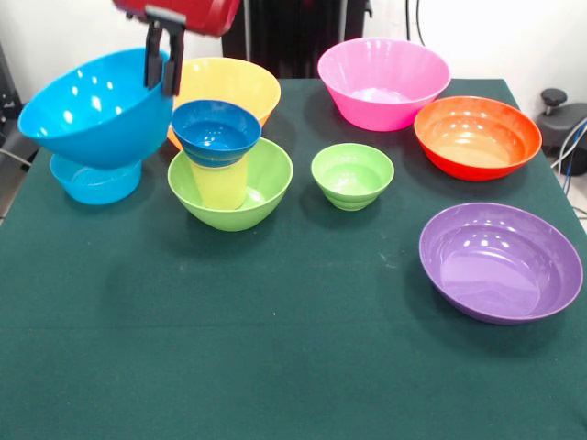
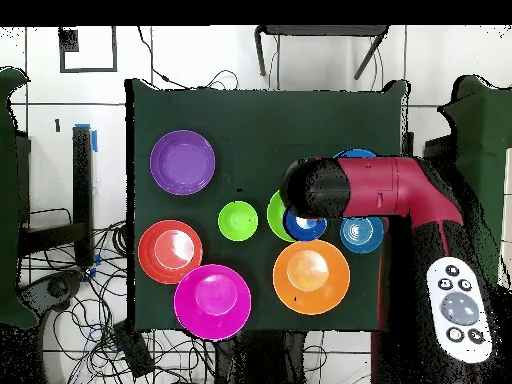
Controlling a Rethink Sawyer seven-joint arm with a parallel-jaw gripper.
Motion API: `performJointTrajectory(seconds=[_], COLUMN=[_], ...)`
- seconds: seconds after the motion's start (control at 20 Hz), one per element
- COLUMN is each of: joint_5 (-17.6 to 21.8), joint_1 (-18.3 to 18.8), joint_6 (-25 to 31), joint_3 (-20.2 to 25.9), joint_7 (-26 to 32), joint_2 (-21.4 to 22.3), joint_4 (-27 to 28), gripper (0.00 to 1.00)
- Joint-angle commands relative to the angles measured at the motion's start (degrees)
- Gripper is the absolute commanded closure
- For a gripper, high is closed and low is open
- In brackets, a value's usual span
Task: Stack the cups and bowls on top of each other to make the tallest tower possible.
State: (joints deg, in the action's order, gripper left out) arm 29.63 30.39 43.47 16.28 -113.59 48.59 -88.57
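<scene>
In the front view my gripper [image 1: 162, 87] is at the top left, with its fingers [image 1: 152, 64] astride the rim of a large sky-blue bowl [image 1: 92, 110]. It holds this bowl tilted just above a small low light-blue bowl [image 1: 92, 181]. To the right stands the tower: a lime-green bowl [image 1: 261, 188] holding the yellow tumbler [image 1: 218, 183], with a small dark-blue bowl [image 1: 215, 131] on top. In the overhead view the arm [image 2: 375, 188] hides the gripper. The dark-blue bowl [image 2: 305, 224] and the light-blue bowl [image 2: 361, 233] show beside the arm.
An orange-yellow bowl [image 1: 234, 84] sits behind the tower. Also on the green cloth are a small green bowl [image 1: 352, 174], a pink bowl [image 1: 383, 82], a red-orange bowl [image 1: 477, 137] and a purple bowl [image 1: 500, 261].
</scene>
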Motion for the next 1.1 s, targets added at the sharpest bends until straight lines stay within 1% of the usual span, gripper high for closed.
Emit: performJointTrajectory(seconds=[0.05,0.25,0.45,0.7,1.1], joint_5=[-0.7,-1.1,-2.3,-4.2,-5.0], joint_1=[-2.9,-4.4,-6.2,-8.4,-12.5], joint_6=[7.3,7.9,6.5,3.6,1.5], joint_3=[-1.4,-2.7,-4.4,-5.9,-9.7], joint_7=[1.3,0.0,-3.0,-6.8,-9.9], joint_2=[4.6,6.3,6.7,5.7,4.5], joint_4=[-5.1,-6.1,-8.6,-11.0,-11.3], gripper=[1.0,1.0,1.0,1.0,1.0])
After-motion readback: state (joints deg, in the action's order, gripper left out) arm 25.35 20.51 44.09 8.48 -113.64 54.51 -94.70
